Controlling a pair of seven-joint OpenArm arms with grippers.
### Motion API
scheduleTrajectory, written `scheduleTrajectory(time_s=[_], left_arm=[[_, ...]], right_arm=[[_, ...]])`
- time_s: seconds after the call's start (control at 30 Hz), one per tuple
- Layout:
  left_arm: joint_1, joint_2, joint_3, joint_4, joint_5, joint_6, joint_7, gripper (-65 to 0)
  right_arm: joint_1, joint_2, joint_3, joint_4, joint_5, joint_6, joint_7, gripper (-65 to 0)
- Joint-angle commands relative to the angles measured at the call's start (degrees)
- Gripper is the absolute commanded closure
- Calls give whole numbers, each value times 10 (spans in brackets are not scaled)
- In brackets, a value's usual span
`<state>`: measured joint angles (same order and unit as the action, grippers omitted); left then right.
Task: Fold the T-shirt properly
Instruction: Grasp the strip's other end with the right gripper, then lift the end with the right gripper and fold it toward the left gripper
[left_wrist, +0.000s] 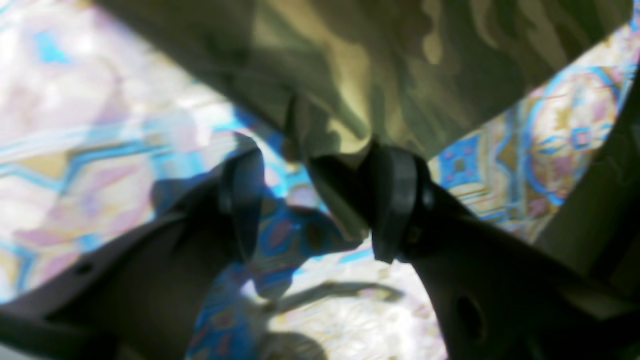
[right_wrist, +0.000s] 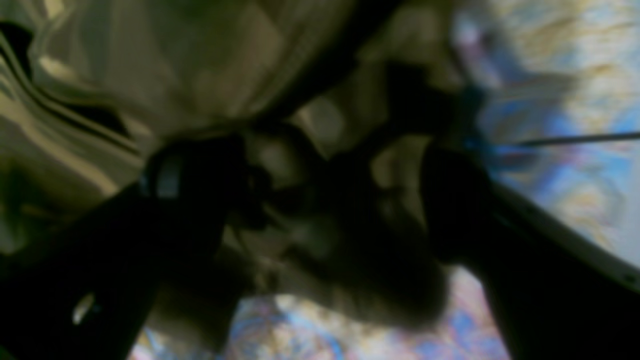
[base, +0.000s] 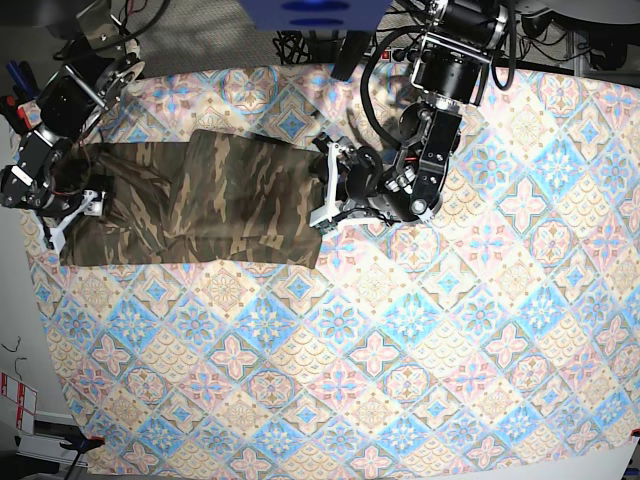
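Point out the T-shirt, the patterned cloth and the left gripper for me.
T-shirt (base: 240, 200): base view, middle of the folded camouflage fabric.
patterned cloth (base: 420, 350): base view, bare tile pattern.
left gripper (left_wrist: 315, 200): left wrist view, gap between its fingertips.

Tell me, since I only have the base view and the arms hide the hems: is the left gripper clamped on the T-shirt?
Observer: No. In the left wrist view the left gripper has its fingers apart. A corner of the T-shirt hangs between them, against one finger only.
Operator: And the right one?
Observer: The right wrist view is blurred, but the right gripper has its fingers apart too, with bunched camouflage cloth between them.
Operator: Anything under that left corner?
Observer: Only the tile-patterned cloth, with the fingers' shadows on it.
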<state>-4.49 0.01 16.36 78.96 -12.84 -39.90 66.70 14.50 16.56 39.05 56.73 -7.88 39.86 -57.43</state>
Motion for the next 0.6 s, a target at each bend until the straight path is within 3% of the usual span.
scheduleTrajectory(time_s=[0.0, 0.2, 0.33, 0.57], left_arm=[[-9, 3, 0, 13, -7, -1, -3, -319], [-6, -8, -1, 13, -8, -1, -3, -319], [0, -8, -1, 13, -8, -1, -4, -319], [0, -8, -1, 13, -8, -1, -5, -319]], right_arm=[[22, 13, 1, -9, 7, 1, 23, -569], [38, 46, 2, -111, 5, 1, 116, -569], [37, 68, 2, -92, 5, 1, 123, -569], [38, 78, 2, -80, 5, 1, 131, -569]])
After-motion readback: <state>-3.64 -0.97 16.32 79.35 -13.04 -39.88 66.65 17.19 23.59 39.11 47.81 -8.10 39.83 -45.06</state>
